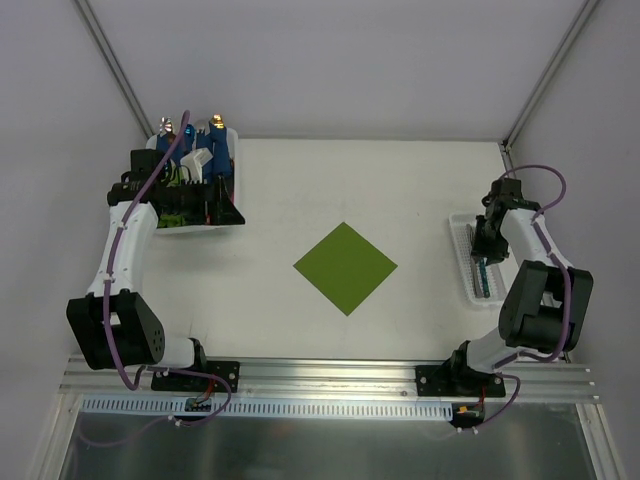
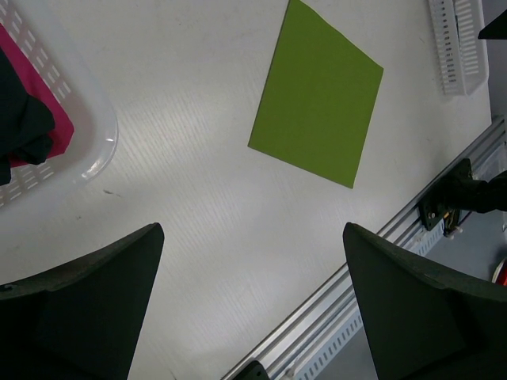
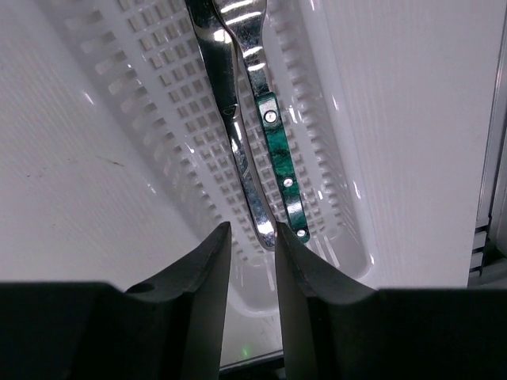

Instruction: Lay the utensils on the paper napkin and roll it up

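Two utensils (image 3: pixel 279 150) lie side by side in a white tray (image 3: pixel 158 103) at the right of the top view, well apart from the paper napkin (image 1: pixel 345 267) at the centre of the tabletop (image 1: pixel 400 190). The right gripper (image 3: pixel 252 233) has its jaws close together at the tip of the silver piece (image 3: pixel 238 134). It is not clamped yet. A shallow hold there would risk a slip or swing, or dragging the teal-handled piece (image 3: pixel 281 170) along. The left gripper (image 2: pixel 253 301) hangs wide apart.

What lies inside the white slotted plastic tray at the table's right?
Two pieces side by side: a silver metal utensil and a teal-handled, riveted one. Their heads leave the wrist view; from above, the right arm hides much of the tray.
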